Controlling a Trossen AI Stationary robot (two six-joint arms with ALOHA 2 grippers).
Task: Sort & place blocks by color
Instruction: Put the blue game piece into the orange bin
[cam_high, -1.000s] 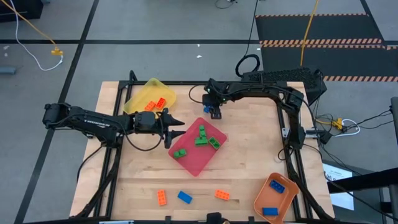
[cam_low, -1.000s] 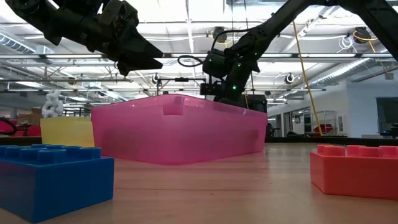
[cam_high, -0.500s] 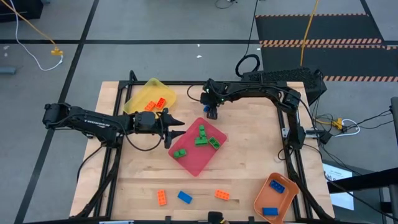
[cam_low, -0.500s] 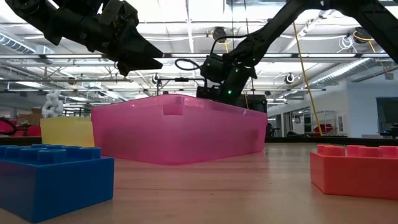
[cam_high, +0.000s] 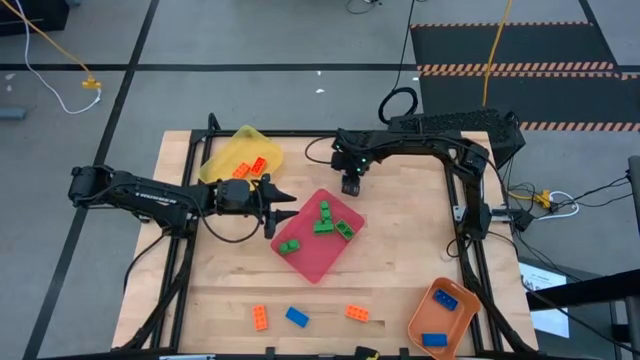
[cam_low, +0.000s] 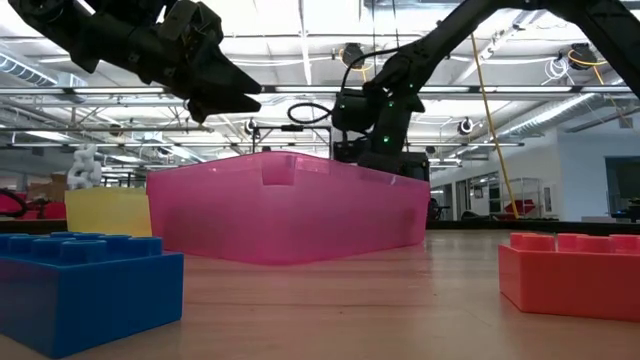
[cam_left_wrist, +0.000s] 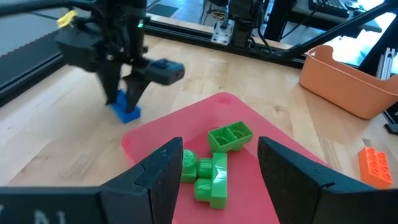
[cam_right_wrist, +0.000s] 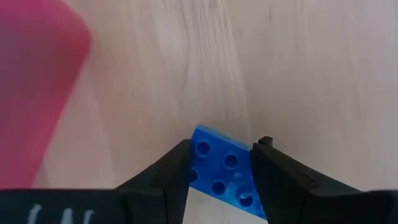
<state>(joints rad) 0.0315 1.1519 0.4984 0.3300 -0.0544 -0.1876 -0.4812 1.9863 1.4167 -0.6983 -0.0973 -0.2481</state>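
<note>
A blue block (cam_right_wrist: 221, 174) lies on the wooden table just beyond the pink tray's (cam_high: 318, 238) far corner. My right gripper (cam_high: 350, 186) points steeply down over it and is shut on it; in the high view the gripper hides the block. In the left wrist view the block (cam_left_wrist: 127, 112) shows under those fingers. Several green blocks (cam_high: 325, 222) lie in the pink tray. My left gripper (cam_high: 287, 208) hangs open above the tray's left edge, holding nothing. My right gripper pinches the blue block between its two fingers, one on each side face (cam_right_wrist: 194, 167), studs up. The fingers come from above, slanting slightly, and the block is turned a little askew between them. The block rests on the table.
A yellow tray (cam_high: 240, 155) with orange blocks stands at the far left; an orange tray (cam_high: 442, 315) with blue blocks at the near right. Two orange blocks (cam_high: 260, 317) (cam_high: 357, 313) and a blue one (cam_high: 297, 317) lie loose by the near edge.
My right gripper has tipped to point more steeply down, rolled at the wrist and sunk a little toward the near edge onto the blue block, which it now covers in the high view. The block has stayed on the table.
</note>
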